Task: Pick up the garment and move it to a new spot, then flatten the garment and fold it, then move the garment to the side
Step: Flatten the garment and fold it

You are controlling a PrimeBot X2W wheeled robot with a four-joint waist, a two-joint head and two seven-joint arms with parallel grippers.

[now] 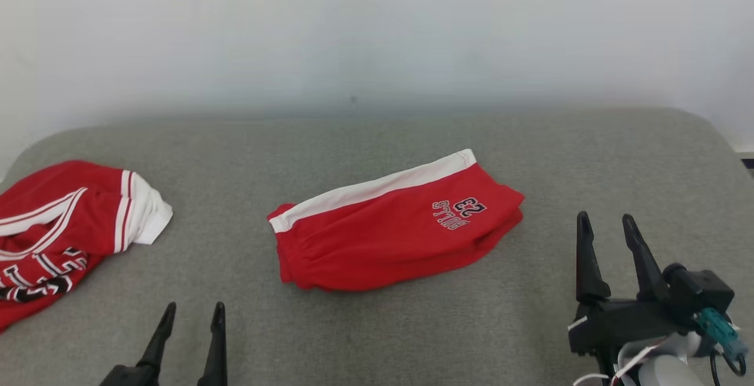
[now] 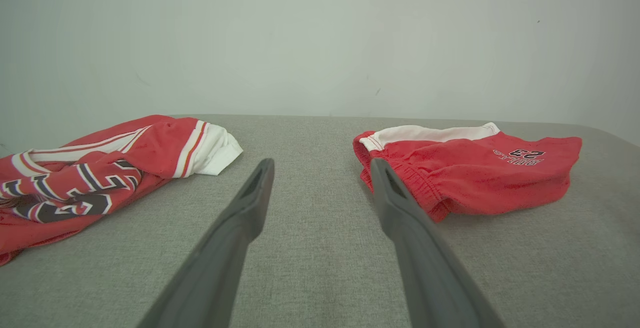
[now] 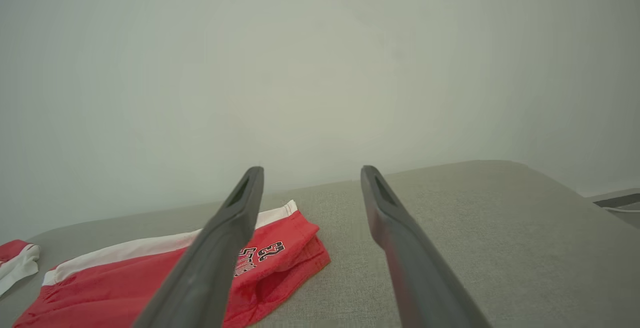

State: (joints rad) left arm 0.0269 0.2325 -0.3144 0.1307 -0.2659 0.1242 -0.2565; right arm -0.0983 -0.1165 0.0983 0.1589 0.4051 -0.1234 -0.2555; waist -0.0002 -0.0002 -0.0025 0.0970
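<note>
Red shorts (image 1: pixel 394 238) with a white waistband and a black number print lie folded in the middle of the grey fabric surface (image 1: pixel 377 327). A second garment, a crumpled red jersey (image 1: pixel 59 227) with white trim, lies at the far left. My left gripper (image 1: pixel 195 309) is open and empty near the front edge, between the two garments. In the left wrist view the jersey (image 2: pixel 100 168) is left of the left gripper (image 2: pixel 321 165) and the shorts (image 2: pixel 475 178) are right of it. My right gripper (image 1: pixel 606 218) stands open and empty right of the shorts (image 3: pixel 285 268).
A pale wall (image 1: pixel 377 32) rises behind the surface. The surface's rounded right edge (image 1: pixel 718 138) lies beyond the right gripper. Bare grey fabric runs behind the shorts and between the garments.
</note>
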